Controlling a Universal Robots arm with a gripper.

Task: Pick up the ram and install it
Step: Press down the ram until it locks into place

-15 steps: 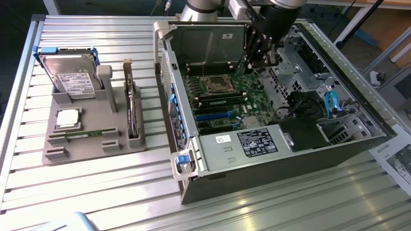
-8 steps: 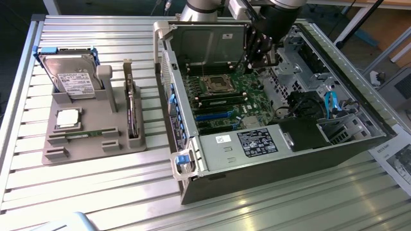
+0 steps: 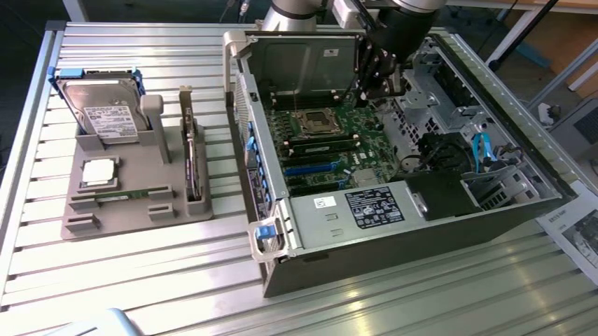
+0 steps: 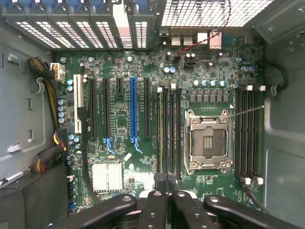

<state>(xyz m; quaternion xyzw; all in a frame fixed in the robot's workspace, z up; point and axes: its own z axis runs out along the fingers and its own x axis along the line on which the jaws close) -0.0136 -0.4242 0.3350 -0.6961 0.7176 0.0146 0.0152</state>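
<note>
gripper [image 4: 166, 183] clenched over the motherboard [image 4: 143, 143]; we judge it is empty, the ram still in the holder | holder [image 3: 140, 199] on table's left part

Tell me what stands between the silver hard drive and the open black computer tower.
In the exterior view, a grey plastic post and a dark expansion card on edge, both on the grey holder tray, separate hard drive from tower.

Thin green ram [image 3: 122, 194], lying lengthwise in the grey holder [image 3: 140, 213], untouched, well apart from the hand [image 3: 381, 89].
</note>
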